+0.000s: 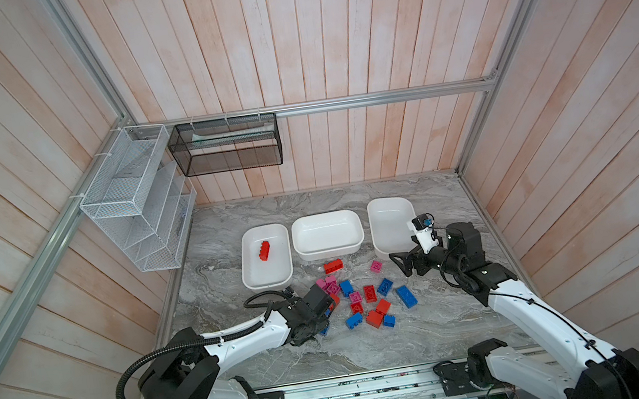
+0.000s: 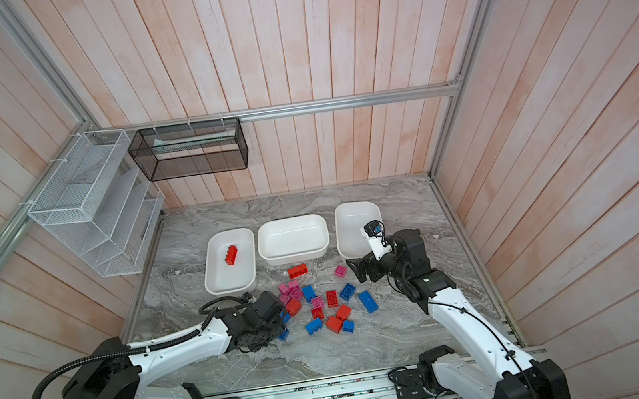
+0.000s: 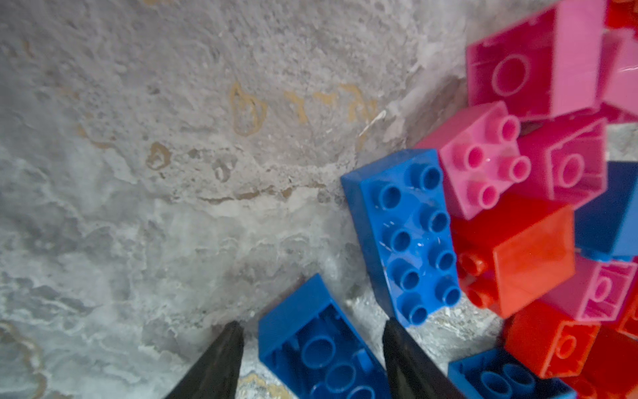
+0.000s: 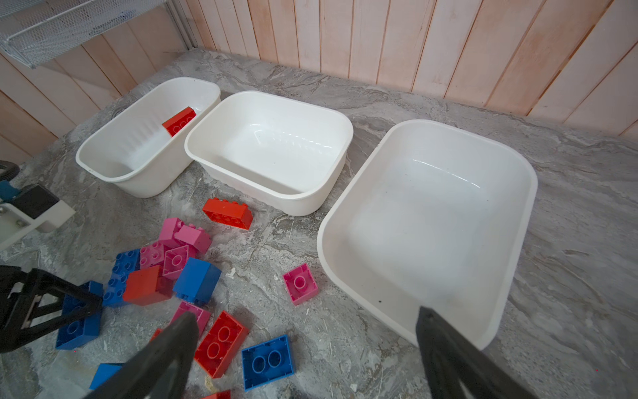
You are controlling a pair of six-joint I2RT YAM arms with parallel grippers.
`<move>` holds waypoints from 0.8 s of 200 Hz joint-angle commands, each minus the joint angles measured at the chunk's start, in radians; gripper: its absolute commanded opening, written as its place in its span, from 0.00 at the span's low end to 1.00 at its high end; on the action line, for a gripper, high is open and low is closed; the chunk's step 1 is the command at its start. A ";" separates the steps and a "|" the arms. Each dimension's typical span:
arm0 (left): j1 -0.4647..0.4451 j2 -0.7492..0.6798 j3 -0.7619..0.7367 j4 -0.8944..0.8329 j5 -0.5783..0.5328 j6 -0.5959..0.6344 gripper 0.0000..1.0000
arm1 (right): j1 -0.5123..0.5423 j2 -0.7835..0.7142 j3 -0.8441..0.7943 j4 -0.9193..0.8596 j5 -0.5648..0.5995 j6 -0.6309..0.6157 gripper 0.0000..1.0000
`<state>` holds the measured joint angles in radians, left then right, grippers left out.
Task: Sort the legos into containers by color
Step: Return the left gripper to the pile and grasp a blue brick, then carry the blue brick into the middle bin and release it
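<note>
The grey marbled surface [image 1: 432, 332] carries everything. Along its far side three white plastic rectangular tubs stand in a row, close to the work so that each colour has a short trip. The left tub [image 1: 268, 287] holds one red oblong studded brick [image 1: 264, 250], which probably marks it for red. The middle tub [image 1: 329, 251] and the right tub [image 1: 389, 216] are empty.

The right gripper [image 4: 306, 314] hovers by the right tub's near corner. Its jaws are spread wide with nothing between them, seemingly waiting clear of the other arm.

The left gripper [image 3: 312, 326] sits low at the near-left edge of the loose heap of red, blue and pink bricks [image 1: 364, 299], which lies in front of the tubs. Its jaws straddle an upturned blue oblong brick [image 3: 321, 352] across its narrow width, where the flat sides suit a pinch. Bare surface shows between one jaw and the brick, so I judge them open, not yet clamped.

A lone pink square brick [image 1: 376, 266] lies apart, near the right tub.
</note>
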<state>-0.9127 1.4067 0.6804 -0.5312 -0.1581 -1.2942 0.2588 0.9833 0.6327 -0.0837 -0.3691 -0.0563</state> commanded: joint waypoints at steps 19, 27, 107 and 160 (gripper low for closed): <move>-0.013 0.042 0.001 -0.059 0.001 -0.020 0.55 | -0.007 -0.015 -0.014 -0.006 -0.024 -0.005 0.98; -0.013 0.047 0.006 -0.064 -0.003 -0.013 0.51 | -0.007 -0.014 -0.016 -0.005 -0.024 -0.005 0.98; -0.011 0.015 0.081 -0.180 -0.031 0.120 0.31 | -0.008 -0.019 -0.008 -0.010 -0.052 0.012 0.98; 0.122 -0.025 0.318 -0.260 -0.049 0.434 0.31 | -0.009 -0.023 0.024 -0.014 -0.166 0.043 0.98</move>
<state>-0.8562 1.4014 0.8837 -0.7593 -0.1673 -1.0550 0.2535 0.9707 0.6327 -0.0841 -0.4435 -0.0444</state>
